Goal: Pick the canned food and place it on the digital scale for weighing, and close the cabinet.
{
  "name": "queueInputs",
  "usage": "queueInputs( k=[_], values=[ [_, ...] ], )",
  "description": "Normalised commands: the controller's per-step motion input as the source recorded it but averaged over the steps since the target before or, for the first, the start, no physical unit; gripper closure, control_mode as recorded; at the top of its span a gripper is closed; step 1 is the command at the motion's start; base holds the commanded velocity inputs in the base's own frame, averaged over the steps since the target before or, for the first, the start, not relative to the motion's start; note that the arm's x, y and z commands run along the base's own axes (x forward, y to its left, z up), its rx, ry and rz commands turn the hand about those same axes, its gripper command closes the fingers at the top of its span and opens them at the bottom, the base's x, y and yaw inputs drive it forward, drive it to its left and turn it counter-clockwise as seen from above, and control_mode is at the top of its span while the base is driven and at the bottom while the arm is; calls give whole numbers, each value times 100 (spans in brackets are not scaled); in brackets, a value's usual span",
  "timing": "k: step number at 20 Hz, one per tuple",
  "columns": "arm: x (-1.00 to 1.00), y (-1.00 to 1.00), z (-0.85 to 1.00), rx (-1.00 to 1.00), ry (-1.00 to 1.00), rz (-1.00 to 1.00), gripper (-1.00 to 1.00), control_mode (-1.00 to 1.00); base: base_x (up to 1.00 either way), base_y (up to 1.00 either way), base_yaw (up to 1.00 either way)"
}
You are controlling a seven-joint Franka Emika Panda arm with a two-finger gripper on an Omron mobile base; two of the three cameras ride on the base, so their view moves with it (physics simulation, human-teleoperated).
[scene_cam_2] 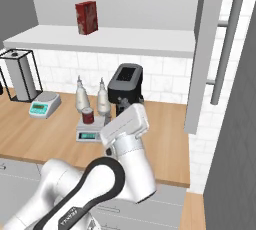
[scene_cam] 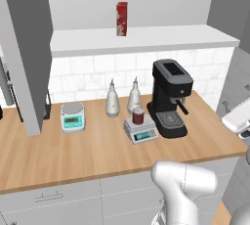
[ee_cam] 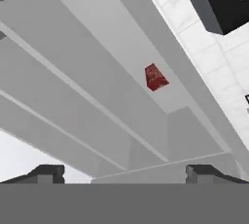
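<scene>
So the can (scene_cam: 138, 116) is already sitting on the scale (scene_cam: 142, 131) near the counter's (scene_cam: 73, 153) middle, and with the gripper (ee_cam: 124, 172) spread wide and empty, only the open cabinet (scene_cam_2: 200, 49) doors are left.

Dark red can (scene_cam: 138, 116); grey cabinet (scene_cam: 29, 48); black coffee machine (scene_cam: 169, 97).

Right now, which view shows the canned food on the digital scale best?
The left base view: the canned food stands unobstructed on the digital scale. The right base view shows it smaller, beside the arm. The hand view faces the shelf.
</scene>
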Motion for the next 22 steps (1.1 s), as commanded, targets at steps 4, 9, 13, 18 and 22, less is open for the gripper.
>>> queueInputs(
  k=[4, 9, 13, 18, 22],
  values=[
    [-4, -54, 19, 11, -2, -9, -100, -100, 0, 0, 0],
    [0, -58, 1, 1, -21, 0, -100, -100, 0, 0, 0],
    [-2, -71, 4, 7, -9, 0, -100, -100, 0, 0, 0],
    [1, -62, 0, 6, 0, 0, -100, -100, 0, 0, 0],
    [3, -59, 7, 13, 0, 0, -100, -100, 0, 0, 0]
  ],
)
